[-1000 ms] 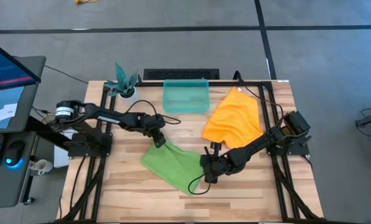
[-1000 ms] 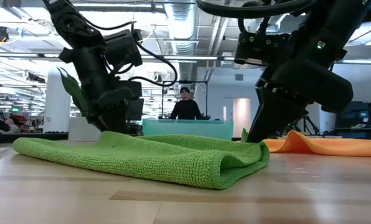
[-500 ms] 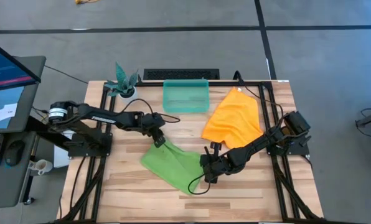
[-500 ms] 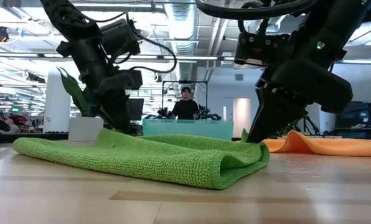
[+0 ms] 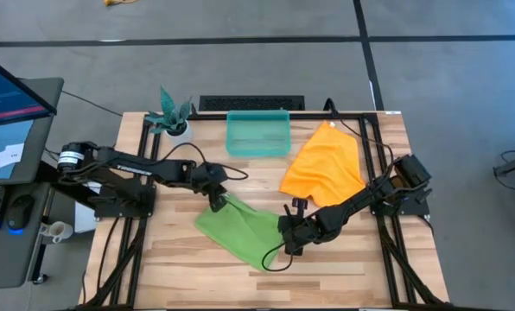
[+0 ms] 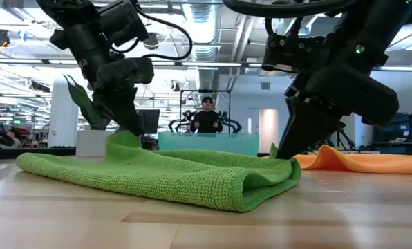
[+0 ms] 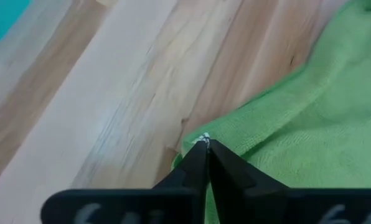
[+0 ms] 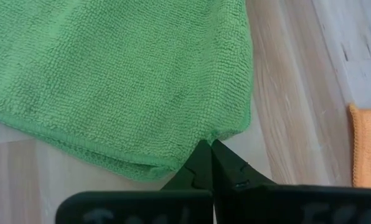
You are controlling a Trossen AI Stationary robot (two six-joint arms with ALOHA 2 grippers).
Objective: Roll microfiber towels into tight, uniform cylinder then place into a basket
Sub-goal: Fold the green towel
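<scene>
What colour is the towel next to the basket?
Bright orange. The towel beside the basket shows best in the high view.

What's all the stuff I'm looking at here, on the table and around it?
green towel: one, lime, folded, table's front middle.
orange towel: one, bright orange, lying loose right of the basket.
basket: one, translucent teal, back middle.
potted plant: one, teal leaves in a white pot, back left corner.
table: one, light wood.
monitor: one, lit, beside the table's left.
person: one, dark top, far behind the table.
left tool: one, dark, shut on the green towel's back corner.
right tool: one, dark, shut on the green towel's right edge.
</scene>
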